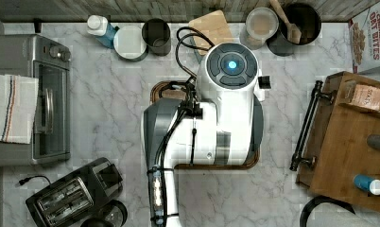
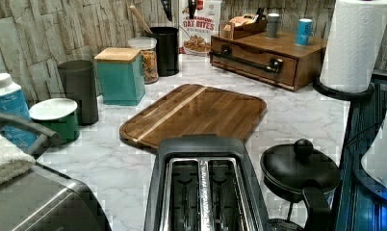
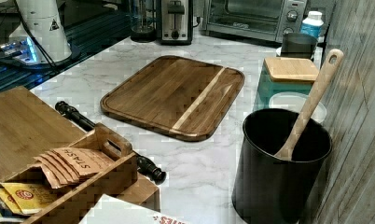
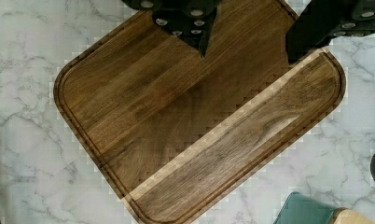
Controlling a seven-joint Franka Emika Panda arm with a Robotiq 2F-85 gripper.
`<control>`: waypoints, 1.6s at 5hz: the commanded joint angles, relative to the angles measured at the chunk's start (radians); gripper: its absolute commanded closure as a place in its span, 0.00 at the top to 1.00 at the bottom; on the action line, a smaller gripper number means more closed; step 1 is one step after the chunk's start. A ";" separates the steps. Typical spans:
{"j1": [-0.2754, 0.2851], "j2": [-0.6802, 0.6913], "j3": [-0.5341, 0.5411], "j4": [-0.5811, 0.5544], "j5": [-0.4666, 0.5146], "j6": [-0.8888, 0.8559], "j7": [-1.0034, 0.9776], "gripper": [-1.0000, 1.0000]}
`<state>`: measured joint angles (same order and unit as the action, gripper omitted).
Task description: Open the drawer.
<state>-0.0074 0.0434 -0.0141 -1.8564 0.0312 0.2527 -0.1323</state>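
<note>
Our pincer (image 4: 246, 44) hangs over the cutting board (image 4: 195, 116) on the tabletop (image 4: 27, 60); in the top view, the drawer (image 1: 315, 125) lies well off to its right, the toaster oven (image 1: 48, 109) far to its left.

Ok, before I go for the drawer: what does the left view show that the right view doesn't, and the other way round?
Left view: the front face of the wide brown wooden drawer, which looks shut; the white paper towel roll; the black toaster's slots from above.

Right view: the toaster oven's glass front.

Both: the wooden tray of tea bags on top of the drawer unit; the wooden spoon in the black round canister; the arm's white base; the drawer's long black bar handle, the dark rounded-corner wooden cutting board, and the teal canister with a wooden lid.
</note>
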 commanded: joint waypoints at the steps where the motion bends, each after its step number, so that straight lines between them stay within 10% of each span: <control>1: 0.000 0.000 0.000 0.000 0.004 0.000 -0.001 1.00; 8: -0.197 0.179 -0.223 0.017 -0.089 0.333 -0.479 1.00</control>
<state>-0.1552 0.2448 -0.1952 -1.8955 -0.0576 0.5449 -0.5332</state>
